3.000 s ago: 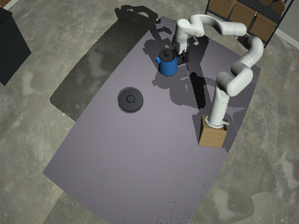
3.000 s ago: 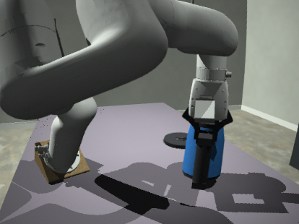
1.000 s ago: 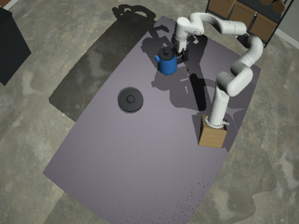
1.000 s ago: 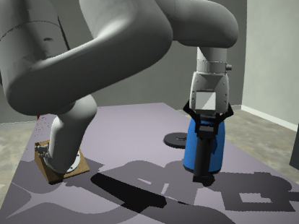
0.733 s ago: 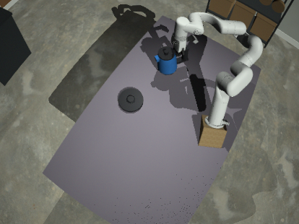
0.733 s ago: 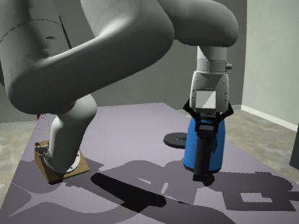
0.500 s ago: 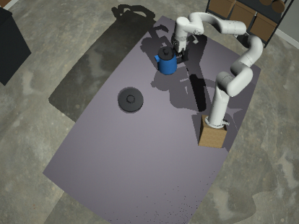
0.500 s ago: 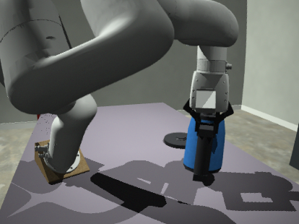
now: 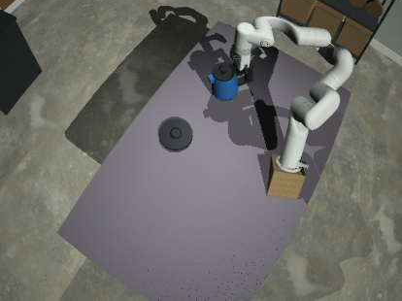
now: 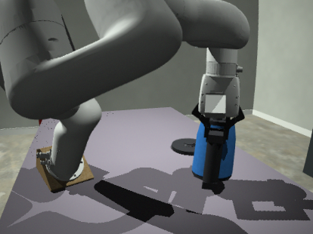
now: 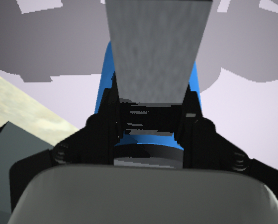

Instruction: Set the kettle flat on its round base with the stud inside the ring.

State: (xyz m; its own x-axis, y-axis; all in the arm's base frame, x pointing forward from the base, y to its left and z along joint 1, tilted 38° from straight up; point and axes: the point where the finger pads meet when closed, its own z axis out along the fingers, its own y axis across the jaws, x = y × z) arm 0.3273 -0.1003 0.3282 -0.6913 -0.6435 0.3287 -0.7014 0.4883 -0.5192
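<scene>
No readable text, labels, brand marks, numbers or signs in any view. Kettle (image 9: 224,83), base (image 9: 175,134), arm (image 9: 318,106) and surface (image 9: 160,212) are all plain, nothing printed on them. Boxes on the shelf rack (image 9: 283,0) show no lettering either.
</scene>
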